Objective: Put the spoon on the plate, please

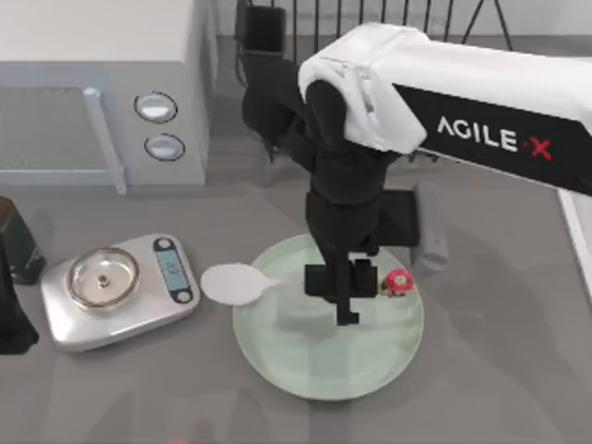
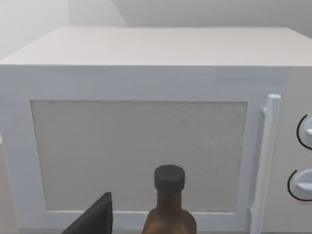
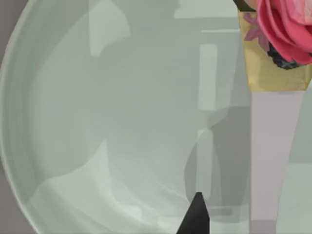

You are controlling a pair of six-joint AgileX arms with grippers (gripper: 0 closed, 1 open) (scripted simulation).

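Note:
The pale green plate [image 1: 324, 370] lies at the table's middle front. The white spoon lies left to right across it. Its oval bowl [image 1: 236, 282] sticks out past the plate's left rim, and its red knob [image 1: 398, 282] is over the plate's right part. My right gripper [image 1: 344, 296] hangs over the plate, directly above the hidden middle of the handle. Up close in the right wrist view, the handle [image 3: 273, 161] runs over the glossy plate [image 3: 97, 122] and casts a shadow beside itself. I cannot tell whether the spoon rests on the plate or is held. My left arm [image 1: 11, 319] is parked at the left edge.
A silver kitchen scale [image 1: 120, 289] with a round glass pan stands left of the plate. A dark bottle [image 1: 17, 242] [image 2: 169, 204] stands at the far left. A white microwave [image 1: 102, 83] [image 2: 146, 146] fills the back left. Bare table lies right of the plate and in front of it.

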